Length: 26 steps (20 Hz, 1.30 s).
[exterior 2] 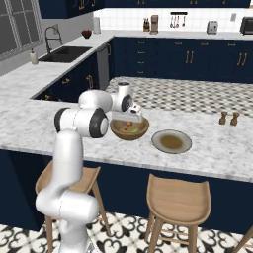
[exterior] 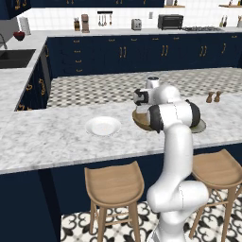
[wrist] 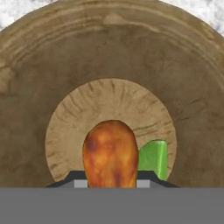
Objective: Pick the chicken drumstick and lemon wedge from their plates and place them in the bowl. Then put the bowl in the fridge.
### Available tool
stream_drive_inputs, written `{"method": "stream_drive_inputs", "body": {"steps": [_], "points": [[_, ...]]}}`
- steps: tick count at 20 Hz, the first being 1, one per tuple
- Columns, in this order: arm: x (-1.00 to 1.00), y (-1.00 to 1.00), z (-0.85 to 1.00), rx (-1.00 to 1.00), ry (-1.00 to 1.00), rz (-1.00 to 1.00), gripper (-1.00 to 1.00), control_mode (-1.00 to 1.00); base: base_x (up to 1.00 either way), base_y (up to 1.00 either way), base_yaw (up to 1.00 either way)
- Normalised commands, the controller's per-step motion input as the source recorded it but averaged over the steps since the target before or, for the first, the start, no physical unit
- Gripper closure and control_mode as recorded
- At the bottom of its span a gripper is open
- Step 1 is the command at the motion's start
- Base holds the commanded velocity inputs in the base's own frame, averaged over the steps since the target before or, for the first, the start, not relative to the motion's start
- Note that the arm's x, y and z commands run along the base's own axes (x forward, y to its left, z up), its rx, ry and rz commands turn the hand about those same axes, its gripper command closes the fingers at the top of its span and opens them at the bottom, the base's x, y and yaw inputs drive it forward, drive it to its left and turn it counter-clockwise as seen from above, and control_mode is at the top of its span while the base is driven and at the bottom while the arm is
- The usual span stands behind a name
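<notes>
The glossy orange-brown drumstick (wrist: 110, 153), pinched in the gripper (wrist: 110, 183), hangs inside the brown wooden bowl (wrist: 109, 52), where a green lemon wedge (wrist: 153, 158) lies beside it.

Drumstick (wrist: 110, 151) and lemon wedge (wrist: 153, 158) side by side in the bowl (exterior 2: 129, 129), between two plates (exterior: 103, 126).

- Bowl (exterior 2: 129, 129): round, deep, brown wood, upright on the worktop at frame centre in the right base view.
- Drumstick (wrist: 110, 154): orange-brown, low centre of the hand view, over the bowl's pale bottom.
- Lemon wedge (wrist: 153, 158): green-yellow, just right of the drumstick, in the bowl.
- White plate (exterior: 103, 126): left of the bowl.
- Grey-rimmed plate (exterior 2: 171, 141): brownish centre, right of the bowl.
</notes>
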Motion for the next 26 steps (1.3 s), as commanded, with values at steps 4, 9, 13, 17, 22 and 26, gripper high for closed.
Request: {"method": "stream_drive_inputs", "body": {"steps": [4, 9, 13, 17, 22, 26], "points": [[0.11, -0.23, -0.4, 0.0, 0.01, 0.0, 1.0, -1.0, 0.0, 0.0, 0.0], [0.05, 0.0, -0.24, 0.0, 0.03, 0.0, 1.0, -1.0, 0.0, 0.0, 0.0], [0.02, 0.0, -0.01, 0.0, 0.0, 0.0, -1.0, -1.0, 0.0, 0.0, 0.0], [0.0, 0.01, 0.16, 0.0, 0.0, 0.0, -1.0, -1.0, 0.0, 0.0, 0.0], [-0.22, 0.15, 0.46, -0.01, -0.04, 0.0, -1.0, -1.0, 0.0, 0.0, 0.0], [-0.55, 0.82, 0.48, -0.13, -0.03, 0.0, -1.0, -1.0, 0.0, 0.0, 0.0]]}}
